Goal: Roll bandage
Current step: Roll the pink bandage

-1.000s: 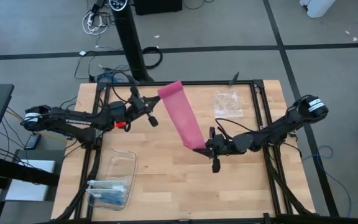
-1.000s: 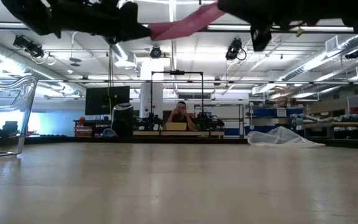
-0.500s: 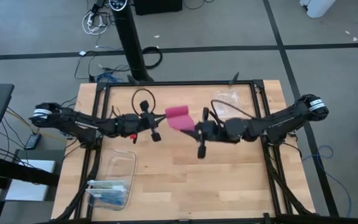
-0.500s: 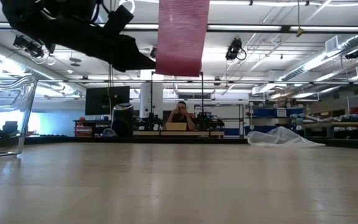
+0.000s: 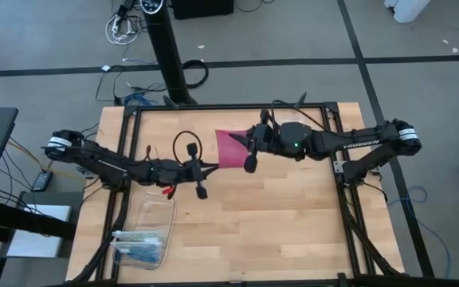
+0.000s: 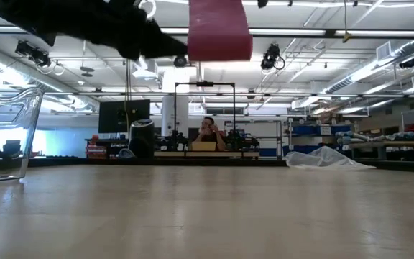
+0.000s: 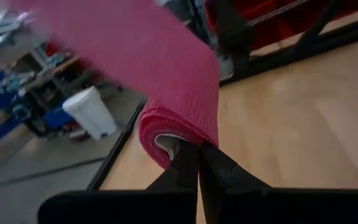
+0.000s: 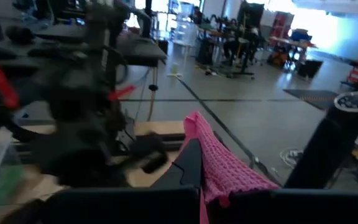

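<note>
- Since half a second earlier, the right gripper [image 5: 247, 147] had swung toward the table's far side, and the left gripper [image 5: 216, 166] had reached farther toward the middle, drawing the bandage [image 5: 231, 149] into a shorter span between them.
- Both grippers were raised above the wooden table [image 5: 293, 223], close together near its centre.
- The bandage, a magenta-pink strip of ribbed fabric, hung in the air between the two grippers and did not touch the table; in the low view it showed as a broad pink band [image 6: 219, 30] high up.
- The left gripper [image 7: 199, 163] was pinched shut on one end of the bandage [image 7: 173, 81], where the fabric was wound in a layered roll at the fingertips.
- The right gripper [image 8: 201, 180] was likewise clamped on the other end of the bandage [image 8: 219, 165], the fabric bunched just past its fingers [image 8: 188, 165].
- A clear plastic box [image 5: 146, 231] with blue contents sat near the table's front left corner, well apart from the grippers.
- A clear plastic bag [image 6: 328, 159] lay on the table's far right part.
- Beyond the table, in the low view, a person [image 6: 208, 134] sat at a desk in the room.
</note>
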